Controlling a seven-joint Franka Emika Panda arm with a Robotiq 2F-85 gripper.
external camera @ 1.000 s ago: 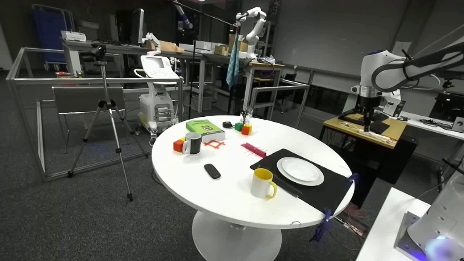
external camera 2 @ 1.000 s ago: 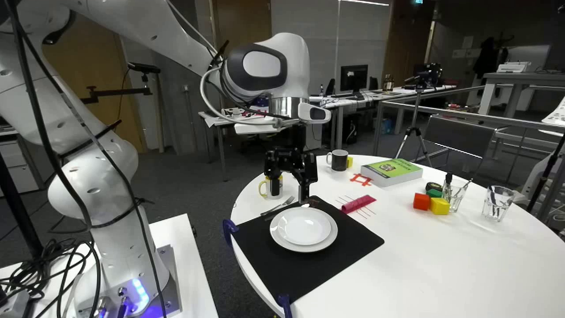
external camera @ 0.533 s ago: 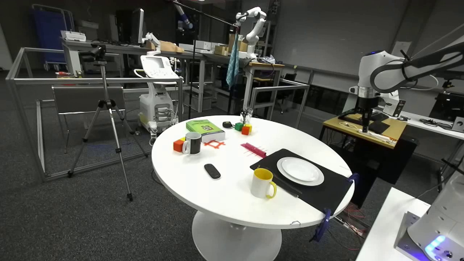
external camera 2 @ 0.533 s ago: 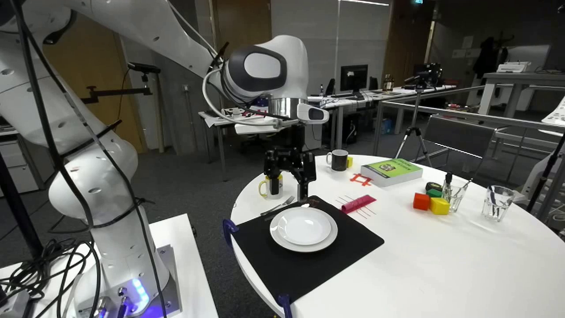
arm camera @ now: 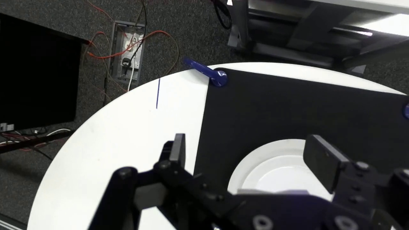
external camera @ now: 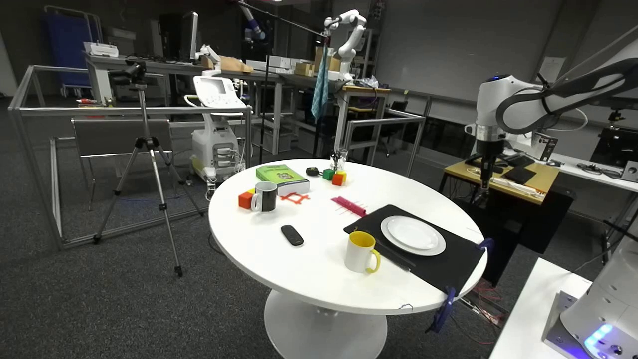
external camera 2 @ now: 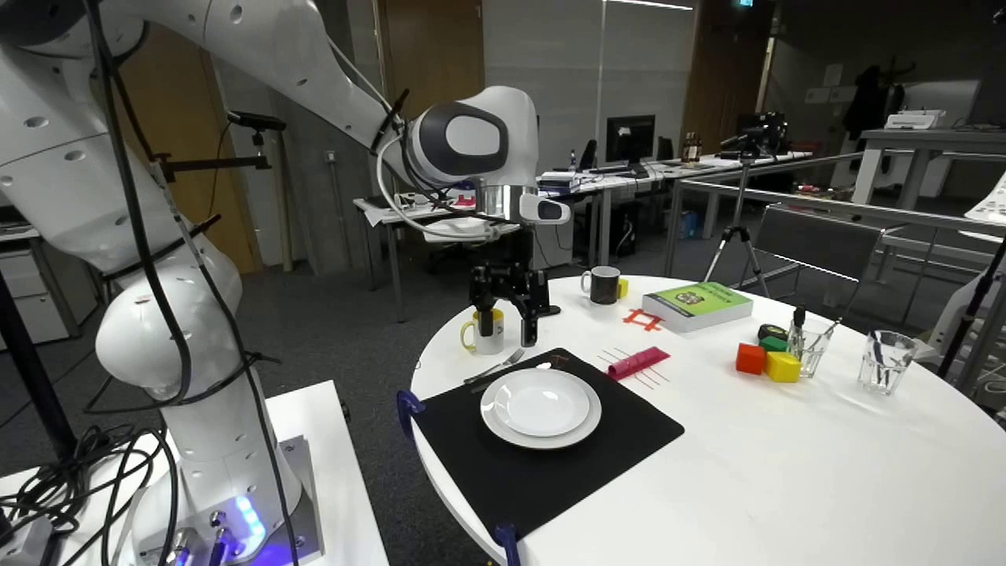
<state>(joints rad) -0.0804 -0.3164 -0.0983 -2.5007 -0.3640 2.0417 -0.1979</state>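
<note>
Hanging above the round table (external camera 2: 786, 472), the gripper (external camera 2: 508, 338) points down with its fingers (arm camera: 322, 163) spread wide apart; the stacked white plates (external camera 2: 542, 405) lie below it, out of contact, on the black mat (external camera 2: 515, 487). Obstructions, as noted from where I stand: in the wrist view the gripper's own body covers the near part of the plates and one finger masks their side; of the two blue clamps (arm camera: 219, 78) at the mat's corners, one is cut off by the edge of that view; in an exterior view a finger blocks part of the yellow-handled mug (external camera 2: 498, 334) behind the gripper; a dark oblong object (external camera 2: 553, 310) farther behind is mostly concealed by the opposite finger; the fork (external camera 2: 512, 359), below the gripper and beside the plates, is hard to trace where it meets the mat. Arm pose: the base (external camera 2: 220, 440) stands to one side of the gripper; the arm (external camera 2: 267, 47) rises from it, runs out of frame in both exterior views, then slopes down to the wrist (external camera 2: 479, 141); the wrist is bent so that the gripper hangs roughly vertical beneath it.
</note>
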